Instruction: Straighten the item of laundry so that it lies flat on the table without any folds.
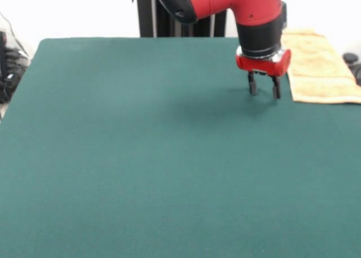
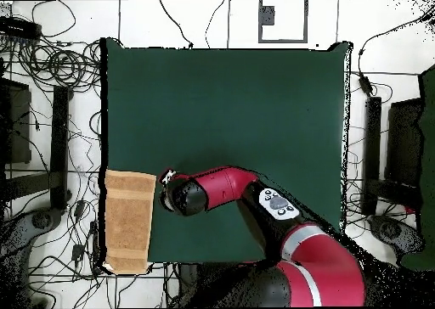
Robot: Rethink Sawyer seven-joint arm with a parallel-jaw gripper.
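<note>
Our pincer [image 1: 264,90] is hanging with its 2 fingers spread apart and pinching nothing, tips just above the green table [image 1: 141,167]. Beyond it to the side, just beside those fingers, we are seeing the tan towel [image 1: 318,69] lying flat at the table's edge, partly overhanging.

Front view low across table [image 1: 141,167], overhead straight down, both share arm [image 2: 255,195]
</note>
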